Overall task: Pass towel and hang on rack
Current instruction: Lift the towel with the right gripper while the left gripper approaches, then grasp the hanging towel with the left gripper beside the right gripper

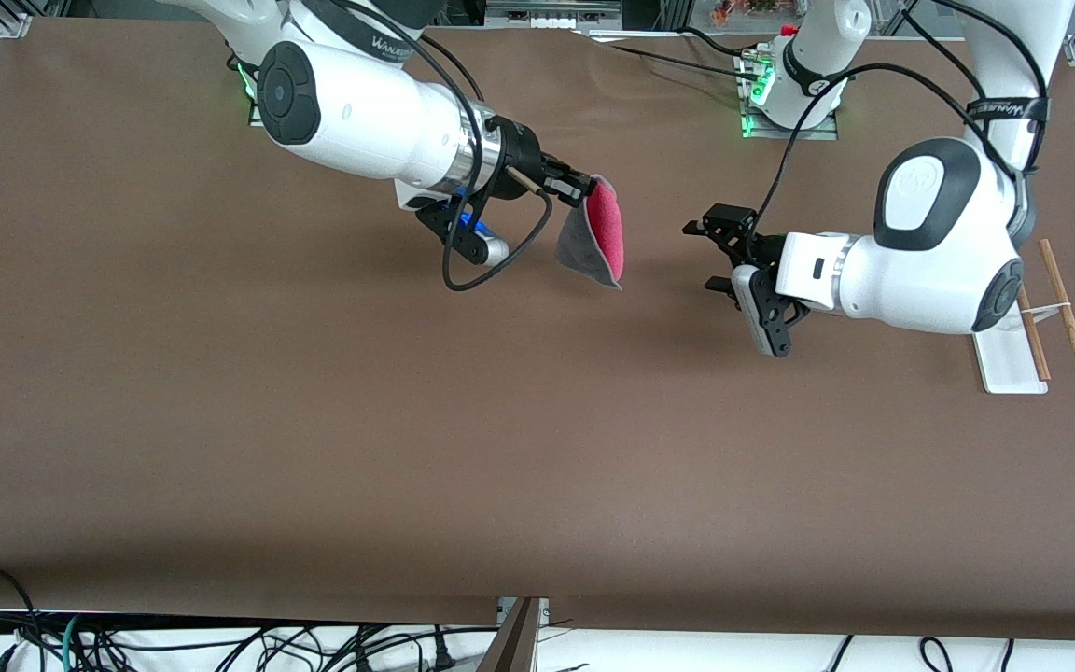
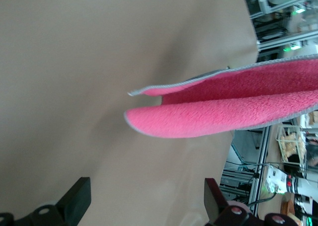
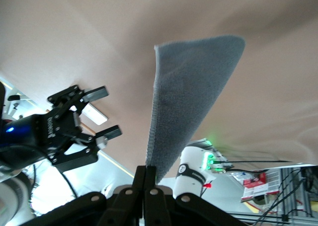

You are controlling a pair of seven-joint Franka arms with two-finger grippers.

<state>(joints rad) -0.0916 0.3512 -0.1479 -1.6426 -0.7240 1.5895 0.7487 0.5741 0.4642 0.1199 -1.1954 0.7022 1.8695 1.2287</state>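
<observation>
My right gripper (image 1: 584,191) is shut on one corner of the towel (image 1: 595,235), which hangs in the air over the middle of the table. Its pink-red side faces my left gripper (image 1: 704,255) and its dark grey side faces away. In the right wrist view the grey towel (image 3: 189,102) rises from the closed fingertips (image 3: 158,174). My left gripper (image 2: 147,198) is open and level with the towel (image 2: 223,112), a short gap from it, with nothing between its fingers. The rack (image 1: 1010,366) stands at the left arm's end of the table, partly hidden by the left arm.
The brown tabletop (image 1: 407,420) stretches bare toward the front camera. Two wooden rods (image 1: 1065,308) of the rack lean over its white base. Cables (image 1: 220,644) lie below the table's near edge. The left gripper (image 3: 105,113) shows in the right wrist view.
</observation>
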